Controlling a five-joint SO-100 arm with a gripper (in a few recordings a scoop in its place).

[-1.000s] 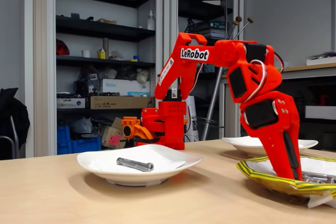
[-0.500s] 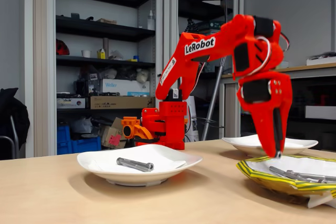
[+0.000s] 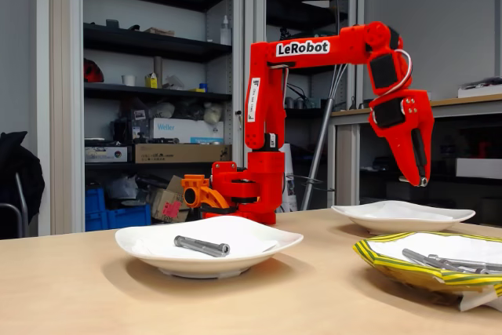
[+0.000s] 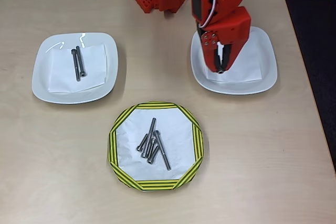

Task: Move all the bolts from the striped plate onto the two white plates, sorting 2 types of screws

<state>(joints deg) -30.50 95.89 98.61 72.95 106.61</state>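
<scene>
In the fixed view, the red arm's end effector (image 3: 421, 180) hangs in the air at the right of the frame, above the far white plate (image 3: 403, 216) and clear of it; from this side its jaws look close together around something small at the tip, though what it is cannot be made out. The nearer white plate (image 3: 205, 245) at lower centre carries two long bolts (image 3: 201, 246), and the striped plate (image 3: 427, 260) at lower right holds several more bolts (image 3: 439, 261). In the overhead view, the left white plate (image 4: 75, 67) at upper left holds two long bolts (image 4: 78, 63) lying side by side on a paper square. The right white plate (image 4: 234, 62) at upper right shows no bolt on its visible surface, with the end effector (image 4: 221, 68) poised over it, fingers narrowly set. The striped plate (image 4: 155, 145) at lower centre keeps a cluster of about five bolts (image 4: 153, 145), long and short mixed. The sorting looks to be at an early stage: two long ones are placed, and most of the pile remains.
</scene>
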